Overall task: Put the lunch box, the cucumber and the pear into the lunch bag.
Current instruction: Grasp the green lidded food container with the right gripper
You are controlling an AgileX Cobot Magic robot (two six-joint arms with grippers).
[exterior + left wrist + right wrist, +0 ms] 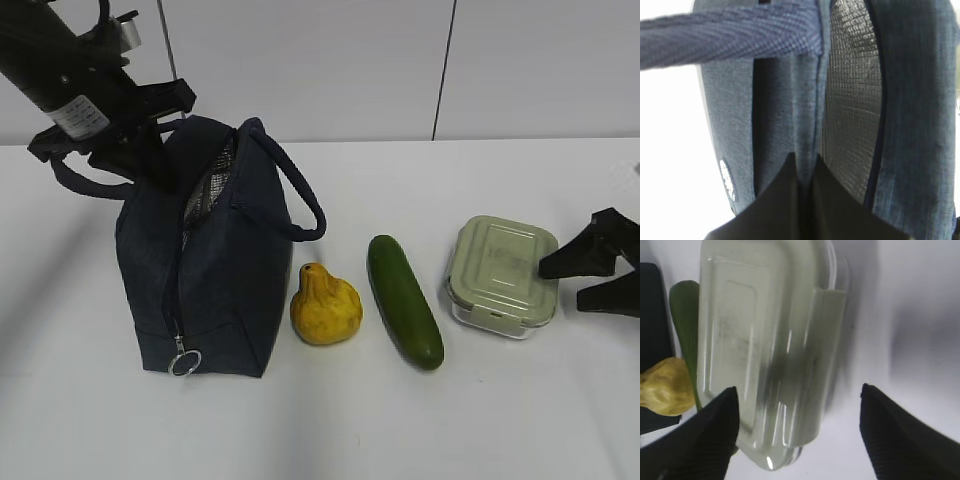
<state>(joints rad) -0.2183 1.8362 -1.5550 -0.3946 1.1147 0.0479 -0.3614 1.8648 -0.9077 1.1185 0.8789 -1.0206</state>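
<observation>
The left claw [802,175] is pinched shut on the lunch bag's [215,260] fabric edge at the opening. The right claw [797,432] gapes wide beside the lunch box [502,273], holding nothing. The cucumber [403,300] and pear [325,305] lie at the bag's three o'clock.

Right tool [580,268] cut off at exterior view's edge; left tool's [802,175] tips buried in lunch bag [215,270] fabric; cucumber [685,315] partly behind lunch box [770,340] in right wrist view.
</observation>
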